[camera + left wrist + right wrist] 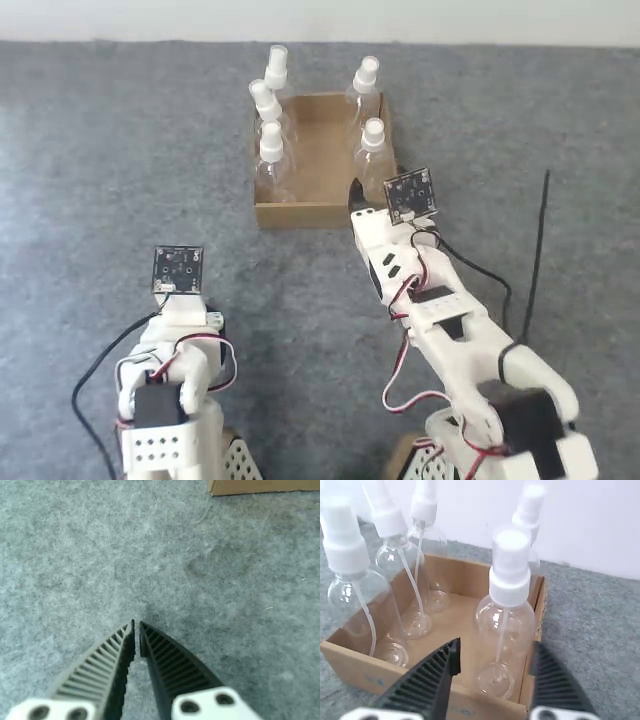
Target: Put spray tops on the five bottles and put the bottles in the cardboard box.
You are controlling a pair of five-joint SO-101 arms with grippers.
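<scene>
The cardboard box [320,205] stands at the back middle of the grey carpet. Several clear bottles with white spray tops stand upright inside it: three along one side [271,150] and two along the other [373,140]. My right gripper [358,195] is at the box's front right corner. In the right wrist view it [495,662] is open, one finger on each side of the nearest bottle [507,620], without touching it. My left gripper [136,626] is shut on nothing, low over bare carpet in front of the box, a corner of which [260,486] shows beyond it.
The left arm [178,300] sits at the front left, well back from the box. A thin black cable sticks out to the right of the right arm. Grey carpet [120,150] lies open on both sides of the box.
</scene>
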